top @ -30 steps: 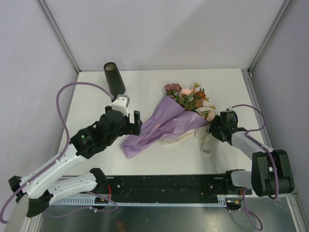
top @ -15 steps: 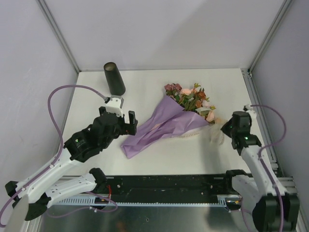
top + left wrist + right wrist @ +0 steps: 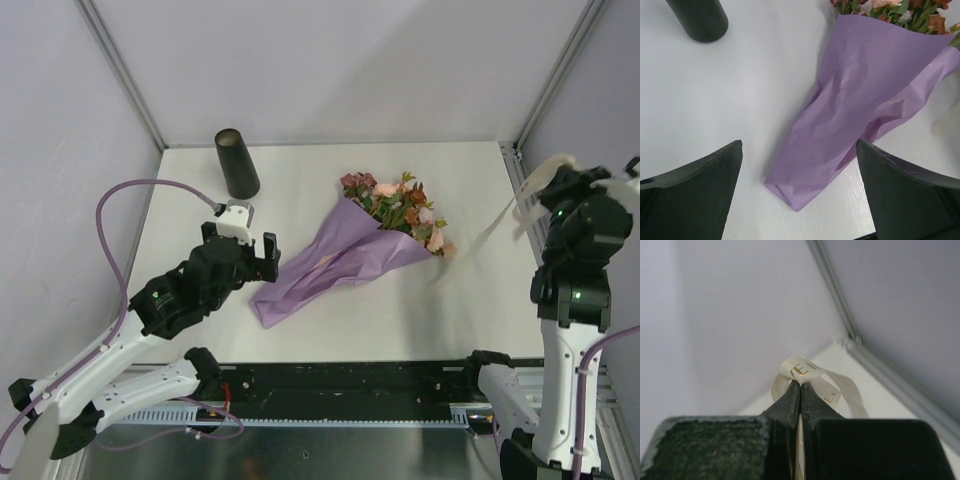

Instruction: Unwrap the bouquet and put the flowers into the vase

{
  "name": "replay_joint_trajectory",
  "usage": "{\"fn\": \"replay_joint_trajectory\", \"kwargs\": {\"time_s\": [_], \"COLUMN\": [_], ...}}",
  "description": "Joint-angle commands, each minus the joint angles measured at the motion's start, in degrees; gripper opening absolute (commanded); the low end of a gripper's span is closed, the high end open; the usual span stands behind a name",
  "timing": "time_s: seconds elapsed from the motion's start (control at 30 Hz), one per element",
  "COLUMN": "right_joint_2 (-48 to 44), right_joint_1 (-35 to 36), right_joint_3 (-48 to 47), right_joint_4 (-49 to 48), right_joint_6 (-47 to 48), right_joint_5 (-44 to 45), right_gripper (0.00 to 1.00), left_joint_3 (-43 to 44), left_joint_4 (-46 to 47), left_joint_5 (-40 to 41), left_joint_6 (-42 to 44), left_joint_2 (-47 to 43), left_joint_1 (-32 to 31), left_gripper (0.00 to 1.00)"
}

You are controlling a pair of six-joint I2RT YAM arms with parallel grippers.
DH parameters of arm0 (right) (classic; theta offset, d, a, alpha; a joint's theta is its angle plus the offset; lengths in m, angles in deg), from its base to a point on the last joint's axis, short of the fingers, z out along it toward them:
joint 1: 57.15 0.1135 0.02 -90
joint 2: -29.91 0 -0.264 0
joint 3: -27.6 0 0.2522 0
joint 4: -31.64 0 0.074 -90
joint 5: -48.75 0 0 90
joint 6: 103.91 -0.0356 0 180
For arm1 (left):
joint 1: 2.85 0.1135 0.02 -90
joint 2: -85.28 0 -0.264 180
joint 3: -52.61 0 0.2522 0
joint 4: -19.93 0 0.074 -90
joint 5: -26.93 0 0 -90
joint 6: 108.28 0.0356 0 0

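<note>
The bouquet (image 3: 345, 255) lies on the white table, its lilac paper cone (image 3: 855, 95) pointing near-left. The flowers (image 3: 395, 205) show pink, peach and dark-red heads at its far-right end. The black vase (image 3: 237, 162) stands at the back left, its base also at the wrist view's top left (image 3: 700, 20). My left gripper (image 3: 243, 243) hovers open just left of the cone's tip, its fingers (image 3: 700, 185) framing that tip. My right gripper (image 3: 553, 185) is raised high at the right, shut on the cream ribbon (image 3: 800, 371), which trails blurred toward the flower heads (image 3: 495, 225).
Grey walls with metal corner posts (image 3: 555, 75) close in the table on three sides. A black rail (image 3: 350, 380) runs along the near edge between the arm bases. The left arm's purple cable (image 3: 110, 210) loops over the table's left edge.
My right gripper shut on the ribbon beside the bouquet, then rose up and to the right, drawing the ribbon away from the wrap. My left gripper drifted slightly back to the left, still open.
</note>
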Motion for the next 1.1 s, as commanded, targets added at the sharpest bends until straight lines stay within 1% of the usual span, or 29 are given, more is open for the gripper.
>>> {"fn": "replay_joint_trajectory", "kwargs": {"time_s": [0.0, 0.1, 0.2, 0.37, 0.6, 0.7, 0.77, 0.9, 1.07], "right_joint_2": [7.43, 12.76, 19.33, 29.30, 39.16, 43.02, 45.16, 49.12, 56.90], "right_joint_1": [-2.22, -3.82, -5.96, -7.58, -8.11, -8.00, -7.55, -6.43, -4.18], "right_joint_3": [-8.00, -13.03, -18.61, -28.39, -35.80, -35.82, -34.38, -27.11, -22.80], "right_joint_4": [-13.79, -20.83, -25.26, -26.23, -26.93, -27.74, -27.58, -26.96, -20.70], "right_joint_6": [8.06, 10.80, 10.88, 9.87, 6.20, 5.20, 4.59, 2.11, 0.25], "right_joint_5": [1.81, -0.38, -5.70, -11.73, -14.35, -15.88, -15.31, -12.84, -12.68], "right_gripper": [0.00, 0.00, 0.00, 0.00, 0.00, 0.00, 0.00, 0.00, 0.00], "left_joint_3": [-0.56, -0.62, -0.61, -0.56, -0.38, -0.43, -0.42, -0.31, -0.38], "left_joint_4": [0.43, 0.50, 0.50, 0.50, 0.45, 0.47, 0.48, 0.53, 0.50], "left_joint_5": [2.05, 2.57, 2.84, 3.25, 4.23, 4.22, 4.08, 3.93, 3.43], "left_joint_6": [1.27, 1.30, 1.44, 1.64, 1.95, 1.88, 1.93, 2.26, 2.30], "left_joint_2": [-1.93, -2.22, -2.10, -2.22, -2.19, -2.33, -2.19, -1.83, -1.51], "left_joint_1": [0.17, 0.14, 0.15, 0.17, 0.15, 0.17, 0.14, 0.11, 0.17], "left_gripper": [1.00, 1.00, 1.00, 1.00, 1.00, 1.00, 1.00, 1.00, 1.00]}}
